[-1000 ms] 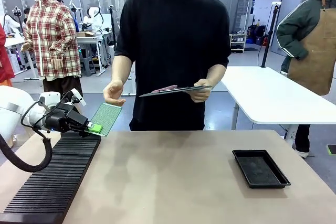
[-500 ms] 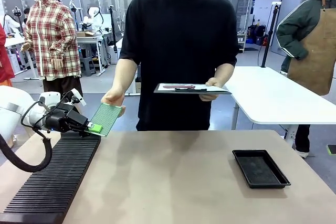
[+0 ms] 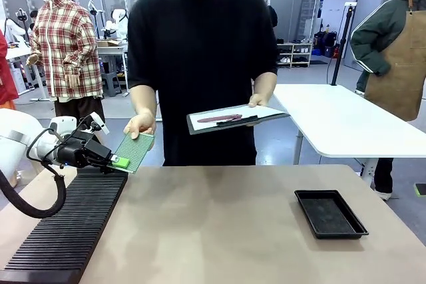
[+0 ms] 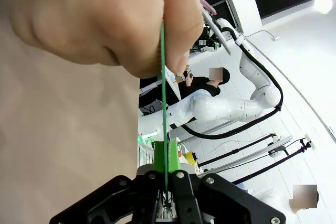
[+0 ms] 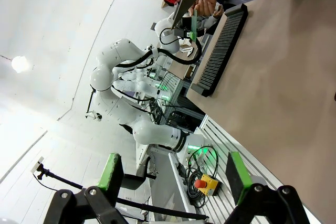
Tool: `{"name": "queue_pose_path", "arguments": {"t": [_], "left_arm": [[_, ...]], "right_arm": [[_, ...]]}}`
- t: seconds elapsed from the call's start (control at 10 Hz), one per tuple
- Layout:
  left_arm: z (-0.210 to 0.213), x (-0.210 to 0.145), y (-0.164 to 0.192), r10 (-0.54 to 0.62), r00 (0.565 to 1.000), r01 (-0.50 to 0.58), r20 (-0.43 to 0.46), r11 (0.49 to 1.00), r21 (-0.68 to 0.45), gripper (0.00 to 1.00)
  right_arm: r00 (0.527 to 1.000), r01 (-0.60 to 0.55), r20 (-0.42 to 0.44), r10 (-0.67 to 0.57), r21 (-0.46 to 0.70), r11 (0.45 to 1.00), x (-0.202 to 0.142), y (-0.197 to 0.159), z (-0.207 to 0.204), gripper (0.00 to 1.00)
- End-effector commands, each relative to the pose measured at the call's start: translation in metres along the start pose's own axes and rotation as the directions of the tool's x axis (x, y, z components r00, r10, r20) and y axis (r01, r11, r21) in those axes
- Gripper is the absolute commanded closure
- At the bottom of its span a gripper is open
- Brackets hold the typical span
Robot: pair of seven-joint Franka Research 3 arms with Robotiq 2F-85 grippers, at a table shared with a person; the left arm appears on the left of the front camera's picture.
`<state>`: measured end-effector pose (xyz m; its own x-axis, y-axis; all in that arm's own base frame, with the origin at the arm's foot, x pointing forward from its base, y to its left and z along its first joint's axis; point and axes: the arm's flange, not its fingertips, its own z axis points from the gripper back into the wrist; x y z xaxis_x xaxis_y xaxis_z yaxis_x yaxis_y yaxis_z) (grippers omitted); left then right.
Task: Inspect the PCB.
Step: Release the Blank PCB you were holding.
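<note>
Black tray [image 3: 331,214], slotted rack [image 3: 66,231], clipboard [image 3: 267,112]

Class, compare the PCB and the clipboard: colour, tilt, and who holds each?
The PCB is green; the clipboard carries white paper. The PCB slopes steeply; the clipboard only slightly. The left gripper and a hand both hold the PCB; the other hand alone holds the clipboard. Both are thin, flat and off the table.

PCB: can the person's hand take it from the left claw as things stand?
Probably yes: the hand pinches the PCB at its far edge; only the left claw, shut on the near edge, holds it back.
</note>
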<state>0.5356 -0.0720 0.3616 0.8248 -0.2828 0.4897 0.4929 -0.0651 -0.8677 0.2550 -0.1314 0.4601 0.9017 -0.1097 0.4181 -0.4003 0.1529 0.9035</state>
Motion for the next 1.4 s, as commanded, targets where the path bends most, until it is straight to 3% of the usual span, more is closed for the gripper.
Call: {"name": "queue_pose_path", "arguments": {"t": [0.0,0.6,0.7,0.8,0.9,1.0,1.1,1.2,1.3], "left_arm": [[0.0001,0.0003,-0.003,0.008,1.0,-0.008,-0.007,1.0,0.004,0.97],[0.0002,0.0,0.0,0.0,1.0,0.0,0.0,1.0,0.0,0.97],[0.0006,-0.0017,-0.002,-0.011,1.0,0.011,-0.018,1.0,-0.014,0.64],[0.0012,-0.001,-0.0028,-0.014,1.0,0.014,-0.014,1.0,-0.01,0.68],[0.0011,-0.001,-0.0034,-0.015,1.0,0.015,-0.008,1.0,-0.009,0.36],[0.0008,-0.0025,-0.0038,-0.015,1.0,0.014,-0.01,1.0,-0.012,0.39],[0.0011,-0.0043,-0.0038,-0.014,1.0,0.014,-0.008,1.0,-0.013,0.07],[0.0019,-0.0059,-0.0037,-0.014,1.0,0.014,-0.006,1.0,-0.015,0.44],[0.0017,-0.0069,-0.0035,-0.013,1.0,0.013,-0.01,1.0,-0.018,0.0]], "right_arm": [[1.0,-0.02,0.004,0.02,0.011,1.0,0.0005,0.0014,0.0015,0.0],[1.0,-0.02,0.004,0.02,0.011,1.0,0.0005,0.0014,0.0015,0.0],[1.0,-0.02,0.004,0.02,0.011,1.0,0.0005,0.0014,0.0015,0.0],[1.0,-0.02,0.004,0.02,0.011,1.0,0.0005,0.0014,0.0015,0.0],[1.0,-0.02,0.004,0.02,0.011,1.0,0.0005,0.0014,0.0015,0.0],[1.0,-0.02,0.004,0.02,0.011,1.0,0.0005,0.0014,0.0015,0.0],[1.0,-0.02,0.004,0.02,0.011,1.0,0.0005,0.0014,0.0015,0.0],[1.0,-0.02,0.004,0.02,0.011,1.0,0.0005,0.0014,0.0015,0.0],[1.0,-0.02,0.004,0.02,0.011,1.0,0.0005,0.0014,0.0015,0.0]]}}
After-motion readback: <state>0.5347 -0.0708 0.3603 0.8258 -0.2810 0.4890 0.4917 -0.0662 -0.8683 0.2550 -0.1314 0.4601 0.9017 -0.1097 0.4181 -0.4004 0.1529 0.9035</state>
